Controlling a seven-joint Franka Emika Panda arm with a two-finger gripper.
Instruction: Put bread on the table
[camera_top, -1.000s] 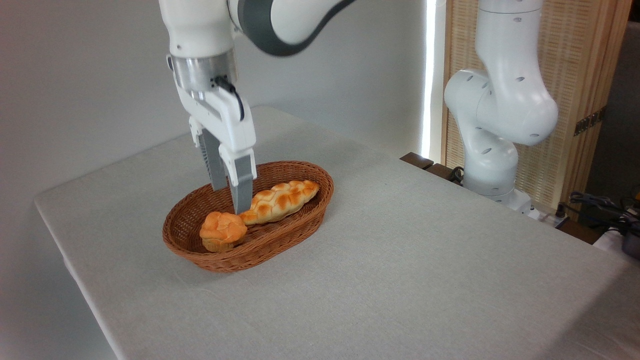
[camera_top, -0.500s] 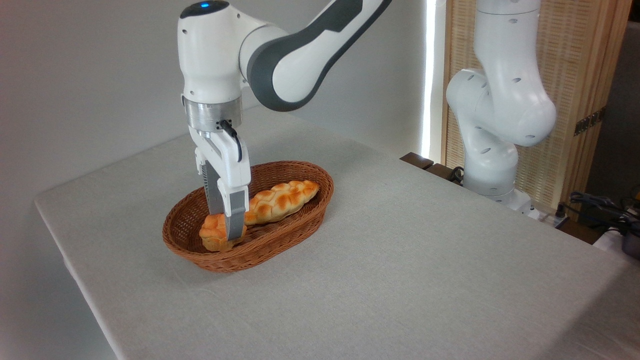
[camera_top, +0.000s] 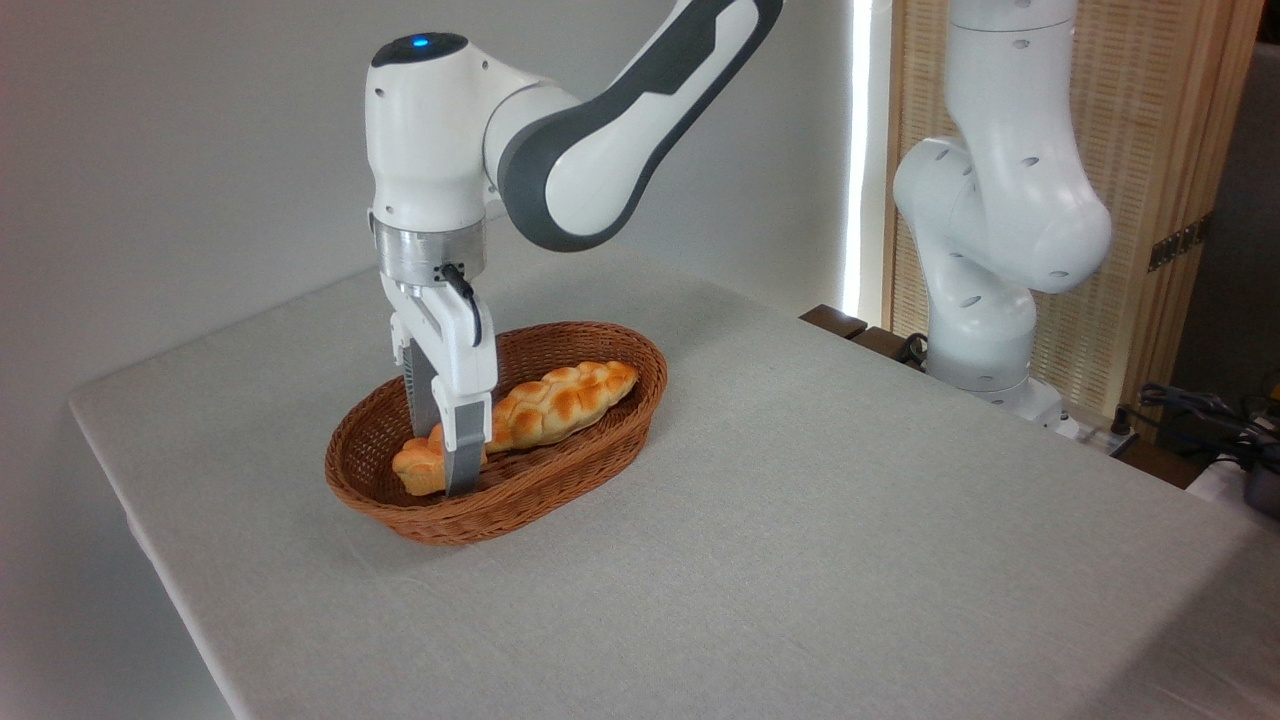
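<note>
The bread (camera_top: 414, 468), a small orange-golden bun, lies at the left end of a brown wicker basket (camera_top: 560, 492) on the grey-white table (camera_top: 800, 560). It looks tipped to the left. My gripper (camera_top: 442, 468) points straight down into the basket, open. Its fingers straddle the bun: the near finger (camera_top: 462, 455) covers the bun's right side, and the far one stands behind it. The far fingertip is hidden.
A long braided golden loaf (camera_top: 565, 398) lies in the basket just right of the gripper. The arm's white base (camera_top: 985, 330) stands at the table's far right edge, with cables and a wooden screen behind it. Bare cloth spreads in front and right of the basket.
The gripper has come down from above the basket until its fingers sit around the bun. The bun has shifted slightly left and sits lower.
</note>
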